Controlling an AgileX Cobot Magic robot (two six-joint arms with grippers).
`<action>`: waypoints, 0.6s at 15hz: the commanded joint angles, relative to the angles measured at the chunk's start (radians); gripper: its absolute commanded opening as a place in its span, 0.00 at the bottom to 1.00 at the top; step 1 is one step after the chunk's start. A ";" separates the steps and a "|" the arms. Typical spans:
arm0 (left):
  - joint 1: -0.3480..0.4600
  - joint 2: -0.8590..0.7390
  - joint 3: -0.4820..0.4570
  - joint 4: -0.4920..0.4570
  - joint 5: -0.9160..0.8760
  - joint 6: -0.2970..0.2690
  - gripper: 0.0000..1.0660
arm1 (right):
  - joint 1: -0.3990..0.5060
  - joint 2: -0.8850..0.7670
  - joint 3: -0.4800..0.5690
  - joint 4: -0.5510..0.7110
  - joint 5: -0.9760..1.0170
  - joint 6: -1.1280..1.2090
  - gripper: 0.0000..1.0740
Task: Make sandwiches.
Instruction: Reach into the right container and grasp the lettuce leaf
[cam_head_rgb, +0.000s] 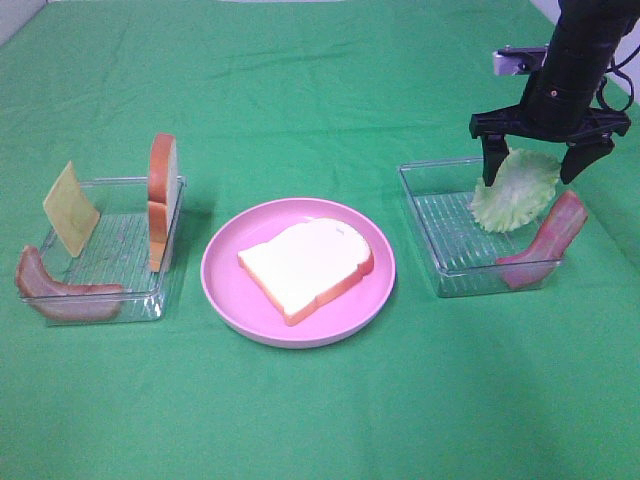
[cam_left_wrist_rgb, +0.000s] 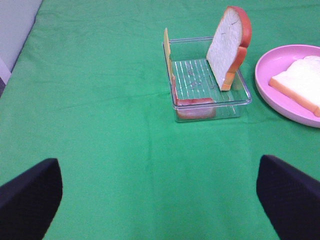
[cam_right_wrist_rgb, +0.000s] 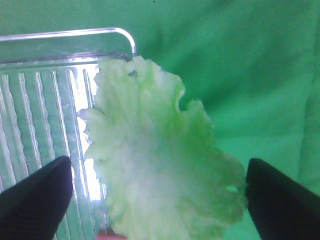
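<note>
One white bread slice (cam_head_rgb: 305, 262) with orange crust lies flat on the round pink plate (cam_head_rgb: 230, 290). The pale green lettuce leaf (cam_head_rgb: 515, 190) leans in the right clear tray (cam_head_rgb: 440, 245), next to a reddish bacon strip (cam_head_rgb: 548, 240). My right gripper (cam_head_rgb: 545, 165) is open, its fingers straddling the top of the lettuce, which fills the right wrist view (cam_right_wrist_rgb: 155, 160). The left clear tray (cam_head_rgb: 110, 250) holds the second bread slice (cam_head_rgb: 162, 198) upright, the yellow cheese square (cam_head_rgb: 70, 208) and another bacon strip (cam_head_rgb: 62, 292). My left gripper (cam_left_wrist_rgb: 160, 195) is open and empty, away from that tray (cam_left_wrist_rgb: 207, 80).
A green cloth (cam_head_rgb: 320, 420) covers the whole table. The pink plate stands between the two trays. A pale surface edge (cam_left_wrist_rgb: 15, 30) shows beyond the cloth in the left wrist view.
</note>
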 joint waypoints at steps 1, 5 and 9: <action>0.005 -0.002 0.001 -0.005 -0.001 0.000 0.94 | -0.002 0.004 0.000 0.001 -0.004 -0.009 0.68; 0.005 -0.002 0.001 -0.005 -0.001 0.000 0.94 | -0.001 0.002 0.000 -0.003 -0.002 0.003 0.12; 0.005 -0.002 0.001 -0.005 -0.001 0.000 0.94 | 0.003 -0.010 0.000 -0.006 0.012 -0.020 0.03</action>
